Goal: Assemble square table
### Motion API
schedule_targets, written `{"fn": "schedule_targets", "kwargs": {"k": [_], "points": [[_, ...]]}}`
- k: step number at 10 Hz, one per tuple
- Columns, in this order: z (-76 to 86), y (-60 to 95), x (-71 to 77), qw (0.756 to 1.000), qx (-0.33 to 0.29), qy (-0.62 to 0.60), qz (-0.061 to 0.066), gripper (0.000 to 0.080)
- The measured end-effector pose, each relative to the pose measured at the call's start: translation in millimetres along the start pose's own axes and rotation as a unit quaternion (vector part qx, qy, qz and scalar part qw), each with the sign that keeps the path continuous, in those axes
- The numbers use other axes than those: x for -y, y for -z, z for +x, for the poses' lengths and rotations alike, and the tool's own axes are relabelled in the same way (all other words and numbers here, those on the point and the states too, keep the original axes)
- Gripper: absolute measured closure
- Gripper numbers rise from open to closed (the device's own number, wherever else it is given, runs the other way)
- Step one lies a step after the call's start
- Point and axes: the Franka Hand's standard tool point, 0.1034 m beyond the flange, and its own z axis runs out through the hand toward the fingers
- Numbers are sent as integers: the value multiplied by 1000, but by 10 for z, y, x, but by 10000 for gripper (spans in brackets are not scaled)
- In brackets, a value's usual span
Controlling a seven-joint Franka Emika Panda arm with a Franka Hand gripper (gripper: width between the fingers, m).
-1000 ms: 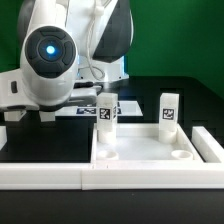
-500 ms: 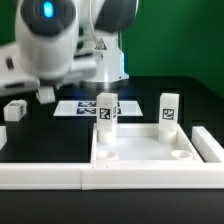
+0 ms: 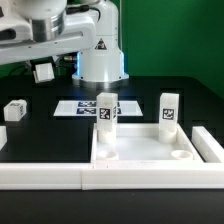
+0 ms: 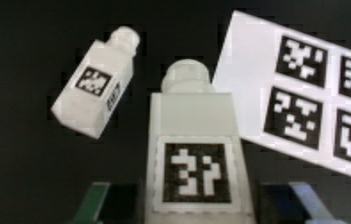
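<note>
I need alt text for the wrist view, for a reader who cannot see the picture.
The gripper holds a white tagged leg. Beyond it, a second leg and the marker board lie on the black table.

Arm [image 3: 60, 25]: upper links cut off by exterior view's top edge; end effector [image 3: 42, 72] small and blurred there, finger contact unreadable; wrist view: fingers [image 4: 115, 203] cropped by picture edge, only short stubs beside held leg [image 4: 198, 150]; that leg's tagged end cropped too; marker board [image 4: 314, 95] runs off frame; in exterior view, board partly hidden behind standing leg [image 3: 107, 112]; tag patterns there too small to read.
</note>
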Motion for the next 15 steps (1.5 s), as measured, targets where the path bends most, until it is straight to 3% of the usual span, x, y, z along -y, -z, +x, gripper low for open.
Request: {"fn": "schedule_targets", "kwargs": {"k": [1,3,6,7,11,12,14,15], "points": [[31,41,10,999,-35,-3,-3,509],[222,384,233,996,-83,-17,-7,509],[535,1198,593,982,-177,-44,-52,509],[593,1311,673,977,-199,-46,-60,509],[644,1312,562,939,-332,-27,-87,509],[667,1317,590,928,-361,-39,-88,509],[1029,1583,1032,896,-431,-66,-88,509],[1362,1707,1232,886,-449,-92,-72,509]]}}
